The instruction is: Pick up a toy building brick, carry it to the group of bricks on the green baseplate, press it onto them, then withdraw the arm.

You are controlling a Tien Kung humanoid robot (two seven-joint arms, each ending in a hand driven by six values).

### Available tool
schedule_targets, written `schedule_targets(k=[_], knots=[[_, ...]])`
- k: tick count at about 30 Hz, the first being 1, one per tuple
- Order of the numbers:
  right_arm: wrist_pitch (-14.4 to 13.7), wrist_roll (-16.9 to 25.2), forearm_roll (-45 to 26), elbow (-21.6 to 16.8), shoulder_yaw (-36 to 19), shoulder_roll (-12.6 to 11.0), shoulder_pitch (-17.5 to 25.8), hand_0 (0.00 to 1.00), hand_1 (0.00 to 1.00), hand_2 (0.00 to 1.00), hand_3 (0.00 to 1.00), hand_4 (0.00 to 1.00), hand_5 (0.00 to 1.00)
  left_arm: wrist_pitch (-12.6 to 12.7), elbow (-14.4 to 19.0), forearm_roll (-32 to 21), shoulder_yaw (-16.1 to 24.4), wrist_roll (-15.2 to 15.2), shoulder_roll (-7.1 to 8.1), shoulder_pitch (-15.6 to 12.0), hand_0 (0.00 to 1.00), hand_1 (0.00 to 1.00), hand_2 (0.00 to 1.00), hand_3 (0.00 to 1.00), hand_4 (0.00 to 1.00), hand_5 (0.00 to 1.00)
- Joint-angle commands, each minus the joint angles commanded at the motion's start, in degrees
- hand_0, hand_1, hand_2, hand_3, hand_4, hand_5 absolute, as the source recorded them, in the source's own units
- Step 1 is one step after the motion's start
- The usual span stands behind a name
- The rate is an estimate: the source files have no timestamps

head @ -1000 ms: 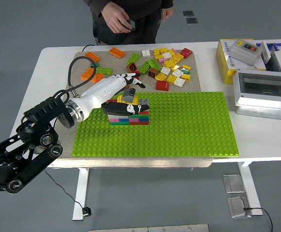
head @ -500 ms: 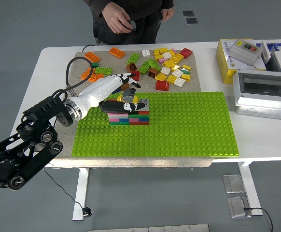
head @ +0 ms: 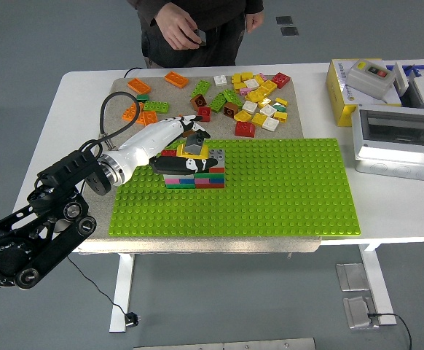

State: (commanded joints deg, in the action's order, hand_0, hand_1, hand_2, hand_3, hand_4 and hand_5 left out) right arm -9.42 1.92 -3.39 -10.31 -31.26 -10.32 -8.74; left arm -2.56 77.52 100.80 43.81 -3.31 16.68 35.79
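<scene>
Left hand (head: 175,142) hides brick stack (head: 196,175) top

Bright, even overhead light, soft faint shadows under the white table (head: 387,211), sharp focus throughout.

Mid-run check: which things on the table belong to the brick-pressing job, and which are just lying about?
Job:
- left robot hand, over the stack
- brick stack
- green baseplate
- loose bricks behind it

Lying about:
- grey enclosure
- yellow box with a switch unit
- person's hand at the far side
</scene>
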Motion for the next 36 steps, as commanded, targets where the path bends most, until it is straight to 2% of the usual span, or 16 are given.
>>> schedule_targets(k=[22, 36], knots=[[0.1, 0.5, -4.0, 0.0, 4.9, -0.1, -0.4, 0.773, 0.695, 0.731, 0.713, 0.545, 0.863, 0.1, -1.3, -0.5, 0.3, 0.2, -0.19, -0.3, 0.998, 0.998, 0.998, 0.747, 0.85, 0.75], [0.0, 1.0, -3.5, 0.0, 5.2, -0.1, -0.4, 0.773, 0.694, 0.731, 0.714, 0.542, 0.865, -0.3, -2.0, -1.3, 0.6, 0.2, -0.22, -0.5, 0.998, 0.998, 0.998, 0.746, 0.845, 0.749]])
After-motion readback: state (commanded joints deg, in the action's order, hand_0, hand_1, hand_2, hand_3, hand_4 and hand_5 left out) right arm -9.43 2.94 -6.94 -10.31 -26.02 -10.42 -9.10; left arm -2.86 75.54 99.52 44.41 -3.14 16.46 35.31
